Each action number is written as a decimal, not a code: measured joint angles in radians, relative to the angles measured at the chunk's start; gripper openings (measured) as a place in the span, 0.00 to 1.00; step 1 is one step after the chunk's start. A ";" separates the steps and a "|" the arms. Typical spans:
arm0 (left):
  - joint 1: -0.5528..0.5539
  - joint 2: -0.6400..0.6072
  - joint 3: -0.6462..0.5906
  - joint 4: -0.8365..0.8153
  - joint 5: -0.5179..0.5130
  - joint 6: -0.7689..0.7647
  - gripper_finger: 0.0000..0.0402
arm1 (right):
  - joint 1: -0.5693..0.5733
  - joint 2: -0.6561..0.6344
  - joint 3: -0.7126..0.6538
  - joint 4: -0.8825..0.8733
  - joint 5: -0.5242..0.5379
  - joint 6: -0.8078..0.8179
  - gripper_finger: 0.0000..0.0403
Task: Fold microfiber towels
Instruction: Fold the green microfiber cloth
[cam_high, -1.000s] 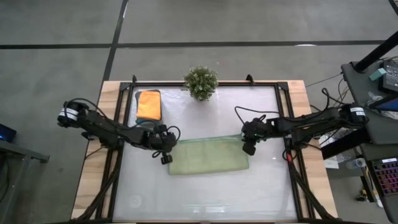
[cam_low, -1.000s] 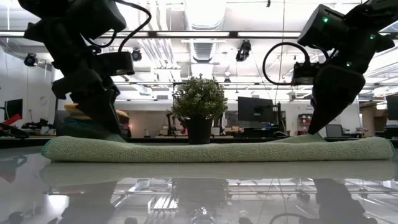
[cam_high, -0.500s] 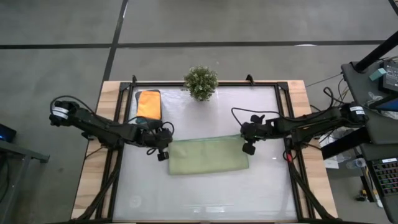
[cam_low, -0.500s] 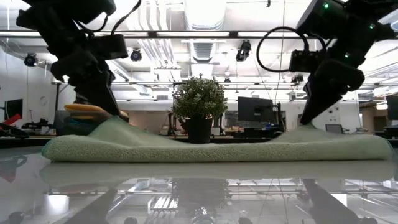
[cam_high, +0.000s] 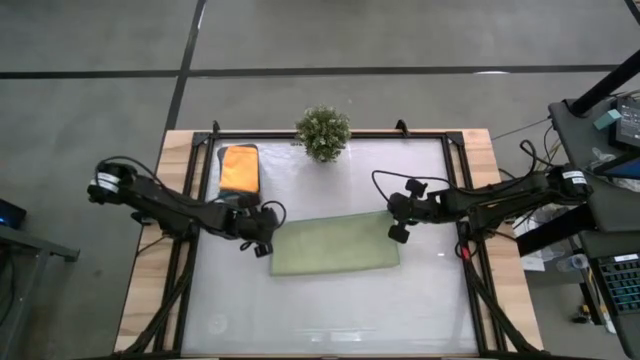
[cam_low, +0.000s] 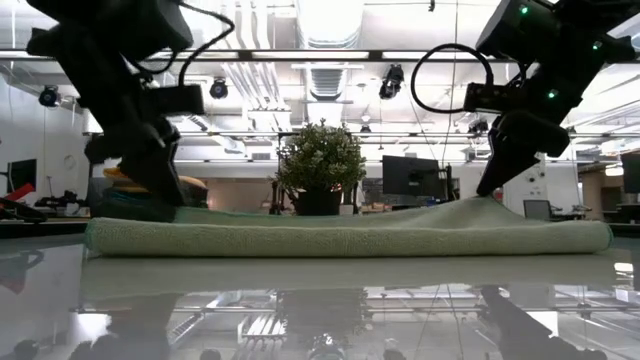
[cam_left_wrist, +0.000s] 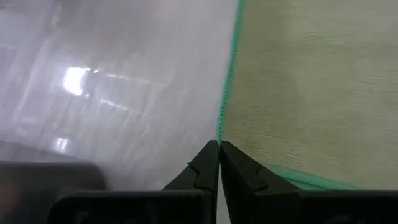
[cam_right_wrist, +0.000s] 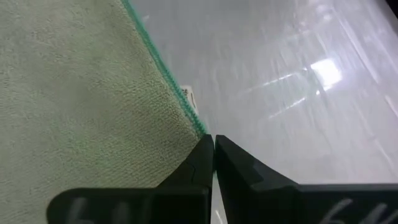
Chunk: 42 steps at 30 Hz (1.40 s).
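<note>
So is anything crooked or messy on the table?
Only slightly: the green towel lies a bit tilted, its right end lifted where the right claw pinches its corner. The left claw pinches the other end.

Nappy matt cloth towel (cam_high: 334, 245) on glossy, reflective table (cam_high: 330, 310).

Small bushy green plant (cam_high: 323, 132) at the table's (cam_high: 330, 310) far edge, glossy white tabletop, wooden side borders

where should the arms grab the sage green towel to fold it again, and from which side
Probably the two far corners of the sage-green towel, each approached from its own outer side. It lies flat, wider than deep; the left gripper and right gripper already pinch there, ready to draw that edge toward the near one.
</note>
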 joint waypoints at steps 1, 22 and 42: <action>0.000 0.013 0.000 0.001 -0.013 -0.012 0.00 | 0.000 0.000 0.000 0.002 0.000 0.000 0.02; 0.001 0.061 0.007 -0.009 -0.015 -0.049 0.03 | -0.006 0.000 0.000 0.004 0.023 0.038 0.27; -0.039 -0.062 0.033 0.141 0.074 -0.049 0.35 | 0.035 0.000 0.039 -0.024 -0.274 0.593 0.50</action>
